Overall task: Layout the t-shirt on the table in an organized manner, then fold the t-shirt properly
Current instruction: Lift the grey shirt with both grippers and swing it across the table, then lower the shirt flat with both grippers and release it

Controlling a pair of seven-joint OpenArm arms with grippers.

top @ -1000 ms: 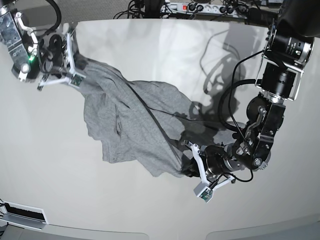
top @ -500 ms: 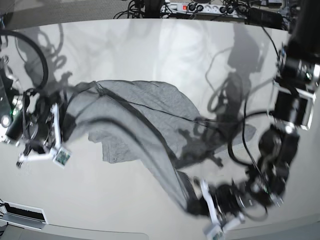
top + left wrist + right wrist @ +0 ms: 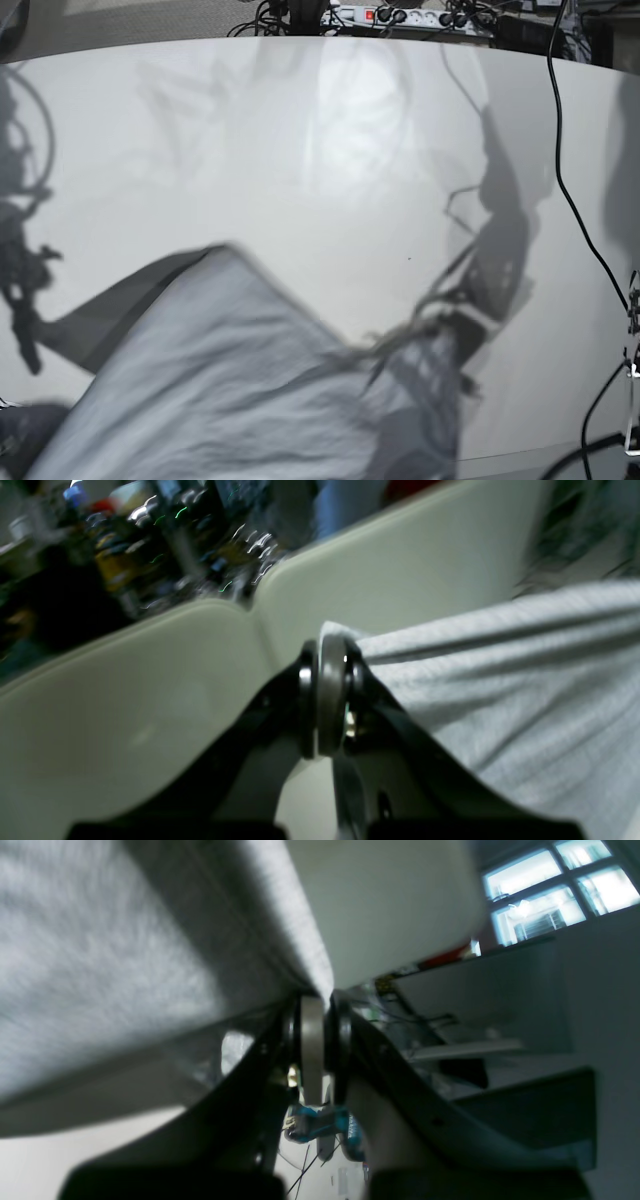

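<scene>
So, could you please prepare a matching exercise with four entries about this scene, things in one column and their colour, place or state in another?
Column one:
1. Shirt
2. Table
3. Power strip
4. Left gripper and right gripper

Column two:
A. Beyond the far edge of the white surface, with a red switch
B. Shut on cloth
C. Grey, held up
D. White, with shadows falling across it

Right pairs: 1-C, 2-D, 3-A, 4-B

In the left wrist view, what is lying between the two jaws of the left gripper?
In the left wrist view, an edge of the grey t-shirt is pinched between the left gripper's jaws.
</scene>
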